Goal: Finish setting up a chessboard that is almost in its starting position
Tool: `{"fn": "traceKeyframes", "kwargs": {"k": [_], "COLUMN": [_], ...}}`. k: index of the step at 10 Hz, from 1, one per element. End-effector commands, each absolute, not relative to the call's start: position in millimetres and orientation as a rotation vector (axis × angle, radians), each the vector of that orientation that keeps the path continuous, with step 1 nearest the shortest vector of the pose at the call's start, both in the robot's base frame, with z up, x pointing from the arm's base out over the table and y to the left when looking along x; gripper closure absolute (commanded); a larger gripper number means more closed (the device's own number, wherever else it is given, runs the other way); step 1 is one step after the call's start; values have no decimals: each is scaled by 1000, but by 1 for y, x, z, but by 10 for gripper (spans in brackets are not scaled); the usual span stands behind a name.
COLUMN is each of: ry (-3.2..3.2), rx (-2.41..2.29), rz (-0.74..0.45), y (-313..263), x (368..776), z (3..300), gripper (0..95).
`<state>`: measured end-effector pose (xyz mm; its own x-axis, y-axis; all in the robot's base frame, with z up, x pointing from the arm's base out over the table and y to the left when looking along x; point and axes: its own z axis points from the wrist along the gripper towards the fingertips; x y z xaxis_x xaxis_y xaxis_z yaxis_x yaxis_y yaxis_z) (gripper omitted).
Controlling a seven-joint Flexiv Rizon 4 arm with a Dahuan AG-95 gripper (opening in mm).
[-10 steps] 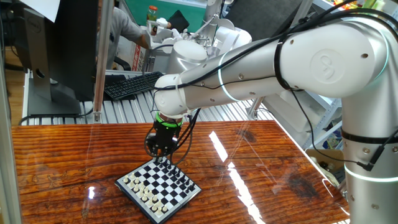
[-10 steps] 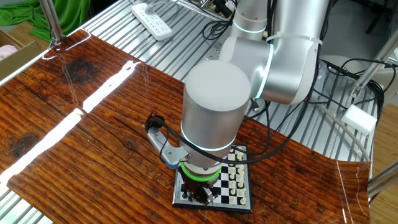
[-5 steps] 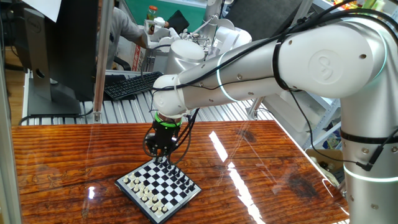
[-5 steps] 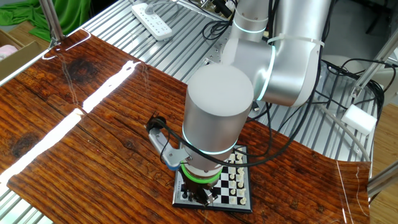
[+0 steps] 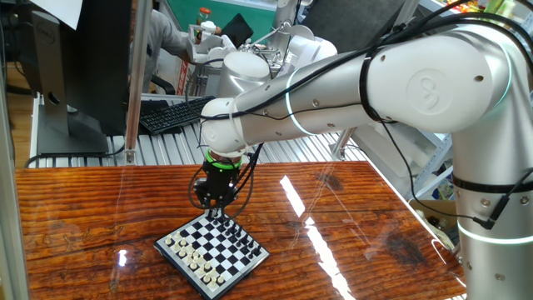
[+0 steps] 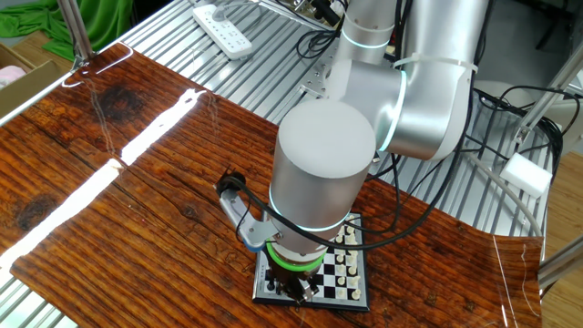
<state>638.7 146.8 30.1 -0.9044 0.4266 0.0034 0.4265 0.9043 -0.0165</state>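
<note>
The chessboard (image 5: 212, 252) is located at lower centre of the frame. The gripper (image 5: 218, 213) is positioned just above its far edge, by the black pieces. Jaw state cannot be determined. A piece placement appears in hand; a precise descent onto one square is required next.

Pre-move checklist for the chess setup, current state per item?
1. Gripper over the chessboard: ok, it hangs above the far corner by the black pieces.
2. Gripper open or shut: cannot tell, fingers too small in one view, hidden by the arm in the other.
3. Piece held: cannot tell.
4. Board flat on the table: ok.
5. White pieces lined along the near edge: ok, none seen toppled.
6. Which square is wrong: cannot tell, pieces too tiny.
</note>
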Motion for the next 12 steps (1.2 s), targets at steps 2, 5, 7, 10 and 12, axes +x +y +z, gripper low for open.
{"fn": "traceKeyframes", "kwargs": {"k": [2, 5, 7, 10, 12], "ry": [-3056, -3058, -3055, -3057, -3058], "rx": [-679, -668, -665, -667, -668], "rz": [24, 25, 22, 12, 12], "y": [147, 147, 146, 145, 144], "x": [639, 639, 638, 634, 632], "z": [30, 30, 32, 33, 33], "gripper": [950, 950, 950, 950, 950]}}
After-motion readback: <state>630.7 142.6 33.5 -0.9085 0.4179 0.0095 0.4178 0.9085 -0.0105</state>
